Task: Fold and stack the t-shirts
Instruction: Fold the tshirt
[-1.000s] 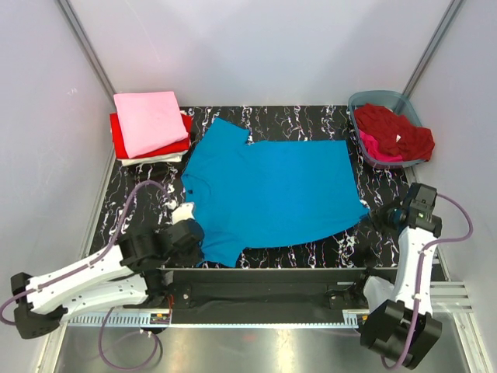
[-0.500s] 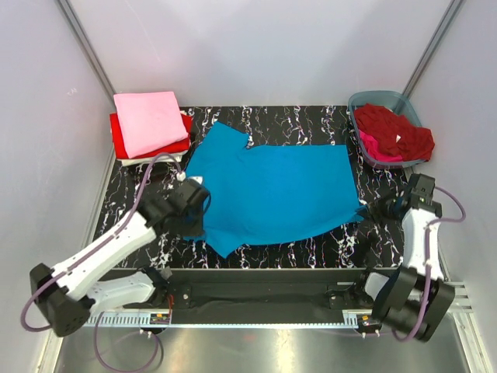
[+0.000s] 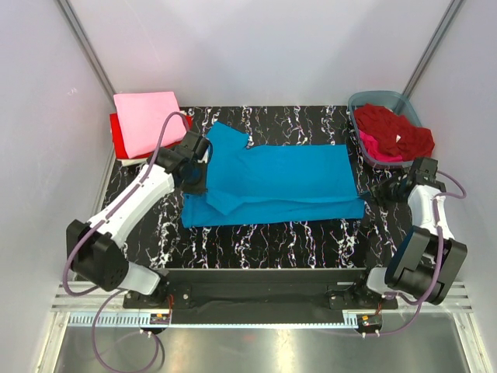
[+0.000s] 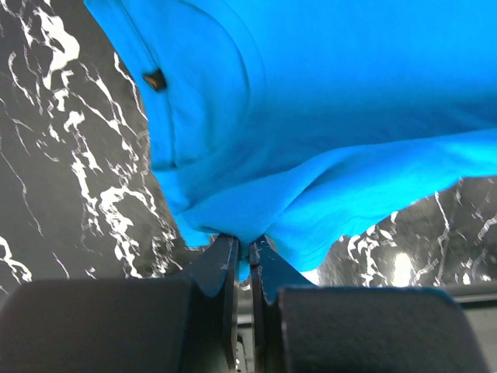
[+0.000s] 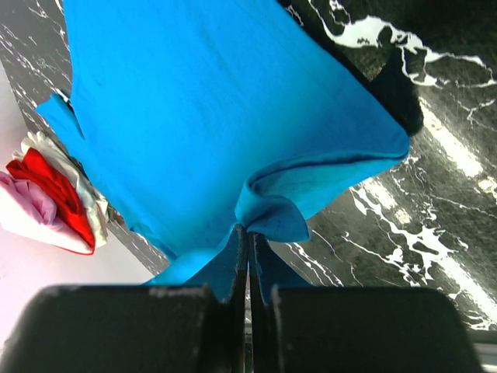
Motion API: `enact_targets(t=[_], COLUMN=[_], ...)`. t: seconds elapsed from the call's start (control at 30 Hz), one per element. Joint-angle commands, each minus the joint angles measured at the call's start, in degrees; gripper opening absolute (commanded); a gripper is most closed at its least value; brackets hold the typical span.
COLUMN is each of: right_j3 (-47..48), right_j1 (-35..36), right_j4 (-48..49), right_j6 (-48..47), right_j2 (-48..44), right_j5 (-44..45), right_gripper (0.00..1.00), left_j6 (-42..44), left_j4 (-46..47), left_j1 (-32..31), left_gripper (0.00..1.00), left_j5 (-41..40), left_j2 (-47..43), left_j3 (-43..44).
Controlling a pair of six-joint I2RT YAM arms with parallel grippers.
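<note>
On the near side, the black white-veined marble-look table top (image 3: 272, 241) is showing bare in front of the work. Just past it, the turquoise blue soft cloth t-shirt (image 3: 287, 179) is lying stretched left to right across the middle of the table, with a long crease running along its length and its near strip doubled up.

My left gripper (image 3: 199, 177) is sitting at the shirt's left end. In the left wrist view the left gripper (image 4: 242, 245) is clamping down on a bunched edge of the turquoise cloth (image 4: 311, 93) – jaws nearly together, fabric between them. My right gripper (image 3: 371, 194) is sitting at the right end, and the right wrist view has it (image 5: 248, 233) pinching a small tuck of the same shirt (image 5: 194, 101) in tightly closed jaws.

Further back on the left, a folded pale pink cloth t-shirt (image 3: 147, 120) is resting on top of a folded bright red cloth t-shirt (image 3: 116, 136), with a white cloth t-shirt (image 5: 92, 208) underneath. At the far right corner, a grey-blue translucent plastic tub (image 3: 365, 99) is holding a crumpled dark red cloth t-shirt (image 3: 392, 128) – and a magenta cloth t-shirt (image 3: 377, 146) is peeking out below it.
</note>
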Motion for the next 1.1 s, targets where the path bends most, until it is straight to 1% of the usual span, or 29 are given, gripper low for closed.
enact_targets(t=[0.0,0.27,0.4,0.53,0.7,0.73,0.77,0.8,0.83,0.87,0.9,0.93,1.0,1.03,1.07], right_j3=[3.6,4.5,5.8,8.3,12.6,15.0,16.2,17.4,19.7,21.0,23.1,23.9,25.0,25.3,25.3], right_j1=[0.0,0.0,0.4,2.1,4.8,5.5,5.6,5.7,5.7,5.7,5.7,5.7,5.7,5.7,5.7], right_j4=[2.6,6.6,7.4,7.8,8.1,7.1,6.2,5.6,4.2,3.3,2.5,1.7,0.2,0.0,-0.3], right_j6=[0.8,1.9,1.8,1.3,0.8,0.4,-0.3,-0.7,-1.1,-2.0,-2.3,-2.5,-2.9,-3.1,-3.2], right_j2=[1.2,7.7,10.8,14.7,22.0,24.5,25.8,26.9,28.7,29.3,29.5,29.4,28.0,25.9,24.7], right_j5=[0.5,-1.0,-1.9,-1.8,-0.9,-0.7,0.2,0.7,1.1,2.8,3.7,4.6,5.8,5.9,7.0], right_gripper=[0.00,0.00,0.00,0.00,0.01,0.05,0.11,0.19,0.44,0.57,0.67,0.84,0.93,0.96,0.97], left_j6=[3.9,5.4,6.1,6.9,7.4,7.5,7.7,7.6,7.4,7.3,6.8,6.4,5.2,4.2,3.6], left_j4=[2.5,2.3,1.7,0.9,-0.4,-1.0,-1.5,-1.7,-2.7,-3.3,-4.6,-5.5,-6.9,-7.3,-7.4], left_j1=[1.9,3.8,4.4,5.5,7.9,8.6,8.9,9.2,9.6,9.7,9.8,9.8,9.8,9.8,9.8], left_gripper=[0.00,0.00,0.00,0.00,0.00,0.00,0.02,0.12,0.18,0.26,0.43,0.48,0.54,0.64,0.68], left_j5=[1.4,-0.1,-1.3,-2.9,-4.5,-4.6,-4.3,-4.2,-3.9,-4.1,-4.3,-5.0,-6.4,-7.0,-7.4], left_j2=[3.1,10.8,12.9,14.9,21.1,22.4,25.1,26.6,27.9,30.1,31.0,31.7,31.6,30.8,28.4], left_j3=[3.5,8.2,9.6,11.7,14.9,16.3,17.2,18.2,20.6,22.0,25.0,26.4,28.9,29.9,30.0])
